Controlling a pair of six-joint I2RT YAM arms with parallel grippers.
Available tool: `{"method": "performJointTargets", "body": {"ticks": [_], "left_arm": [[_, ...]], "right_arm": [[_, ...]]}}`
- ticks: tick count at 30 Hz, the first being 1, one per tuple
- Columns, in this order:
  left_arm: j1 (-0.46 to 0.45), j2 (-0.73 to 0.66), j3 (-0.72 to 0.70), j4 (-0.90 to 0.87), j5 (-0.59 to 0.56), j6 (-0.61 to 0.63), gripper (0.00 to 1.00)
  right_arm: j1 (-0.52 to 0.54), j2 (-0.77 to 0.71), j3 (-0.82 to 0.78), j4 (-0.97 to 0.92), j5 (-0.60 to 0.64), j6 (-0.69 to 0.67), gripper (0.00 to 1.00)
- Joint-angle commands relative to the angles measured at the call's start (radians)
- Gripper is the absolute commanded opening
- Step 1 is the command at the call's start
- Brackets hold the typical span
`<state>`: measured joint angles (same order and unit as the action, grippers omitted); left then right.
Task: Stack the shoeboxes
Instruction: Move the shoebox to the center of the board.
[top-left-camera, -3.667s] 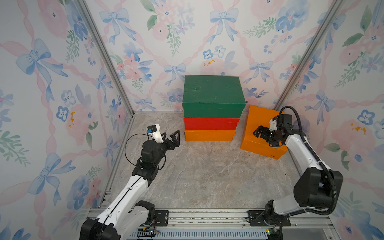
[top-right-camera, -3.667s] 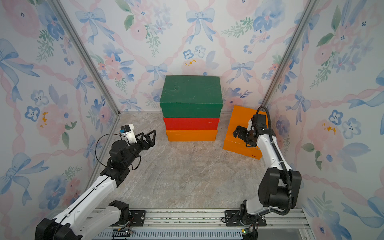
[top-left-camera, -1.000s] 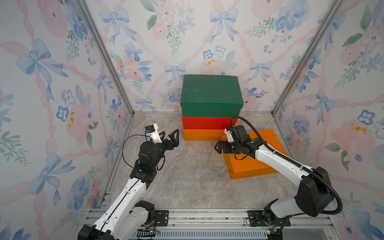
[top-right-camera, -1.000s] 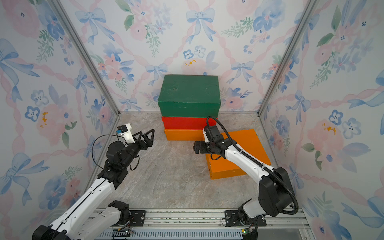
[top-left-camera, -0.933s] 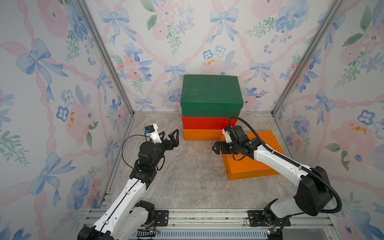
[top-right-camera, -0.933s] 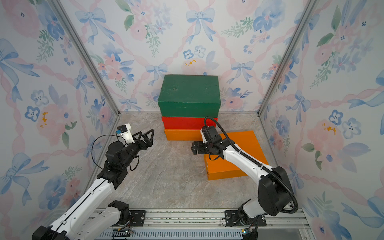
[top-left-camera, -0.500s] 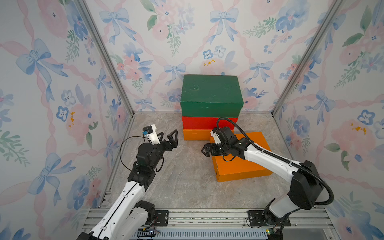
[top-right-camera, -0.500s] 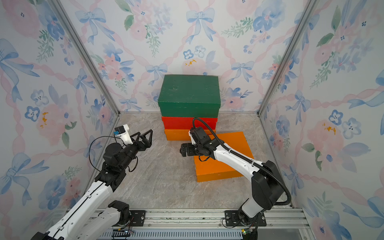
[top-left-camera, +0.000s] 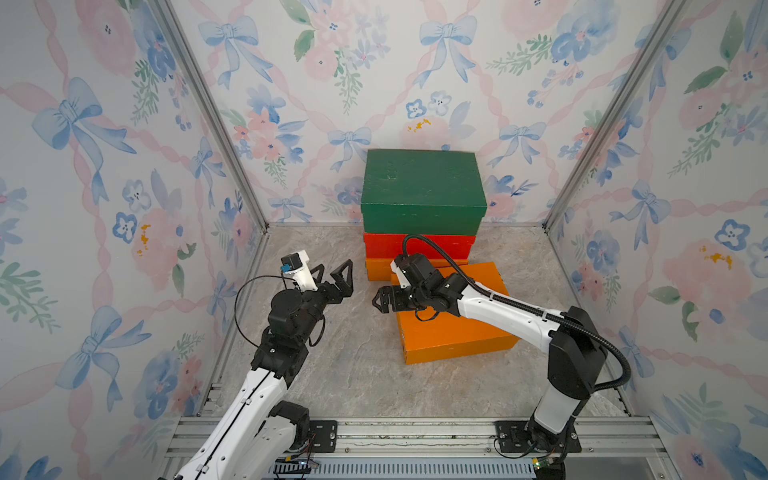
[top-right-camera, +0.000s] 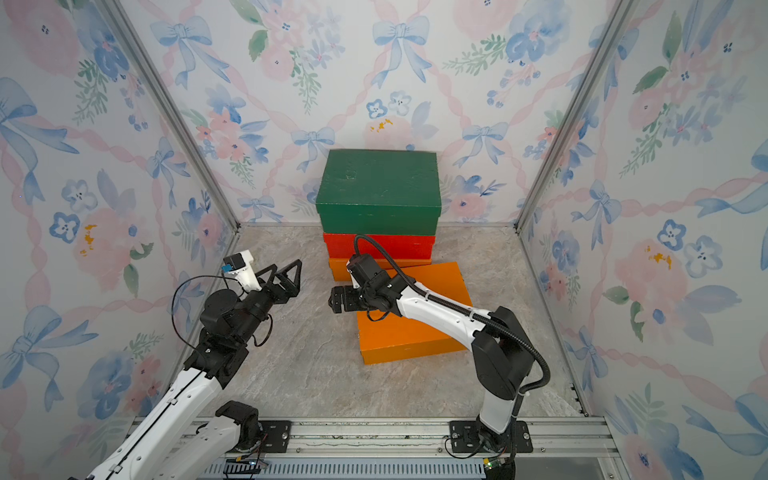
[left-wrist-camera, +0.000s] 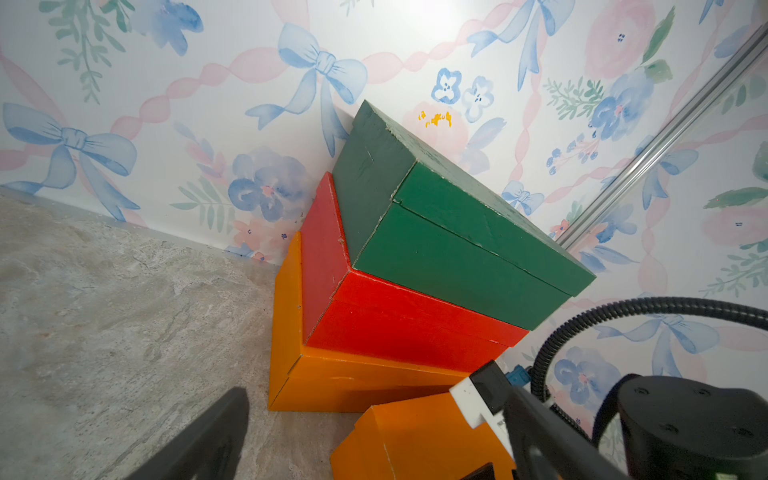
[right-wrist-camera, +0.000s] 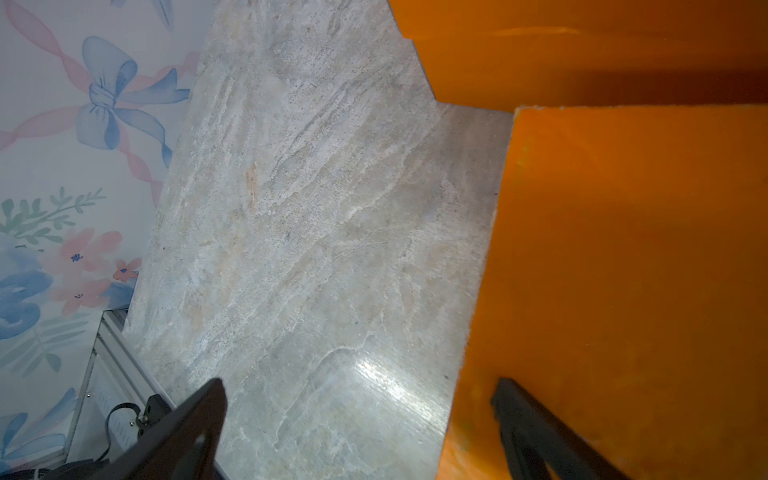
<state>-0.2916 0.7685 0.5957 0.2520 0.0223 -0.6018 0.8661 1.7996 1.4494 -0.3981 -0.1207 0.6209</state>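
The loose orange lidded cardboard shoebox lies flat on the grey marble-patterned floor, right of centre in both top views. Its long axis runs nearly left to right across the frame, the right end a little higher.

It sits just in front of the stack at the back centre: a dark green cardboard box on a red cardboard box on a second orange cardboard box. The right wrist view shows no strip of floor between the two orange boxes.

The right gripper is at the loose box's left short end, jaws wide apart and clamped on nothing. One finger hangs over the lid and the other over bare floor, so that short edge lies between them.

The left gripper, likewise spread and empty, hovers left of the stack, well apart from the loose box. The right arm is plainly nearer.

Open floor lies to the left and toward the bottom of the frame. The flowered wall is closer on the right.
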Motion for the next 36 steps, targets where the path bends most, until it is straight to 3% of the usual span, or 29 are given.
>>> {"method": "performJointTargets", "body": {"ticks": [1,13,21,28,36], "left_arm": [[0.011,-0.030,0.019,-0.024,-0.013,0.017,0.98],[0.015,-0.070,0.029,-0.053,-0.015,0.016,0.98],[0.014,-0.053,0.029,-0.056,-0.002,0.004,0.98],[0.014,-0.052,0.037,-0.056,0.006,0.007,0.98],[-0.009,0.008,0.031,-0.055,0.018,-0.006,0.98]], "right_arm": [[0.036,0.080,0.054,-0.044,-0.036,0.060,1.00],[0.074,0.234,0.300,-0.059,-0.055,0.095,1.00],[0.056,0.194,0.384,-0.137,-0.059,0.024,0.97],[0.018,0.086,0.376,-0.199,-0.055,-0.087,0.97],[-0.135,-0.137,0.218,-0.240,0.013,-0.156,0.97]]}}
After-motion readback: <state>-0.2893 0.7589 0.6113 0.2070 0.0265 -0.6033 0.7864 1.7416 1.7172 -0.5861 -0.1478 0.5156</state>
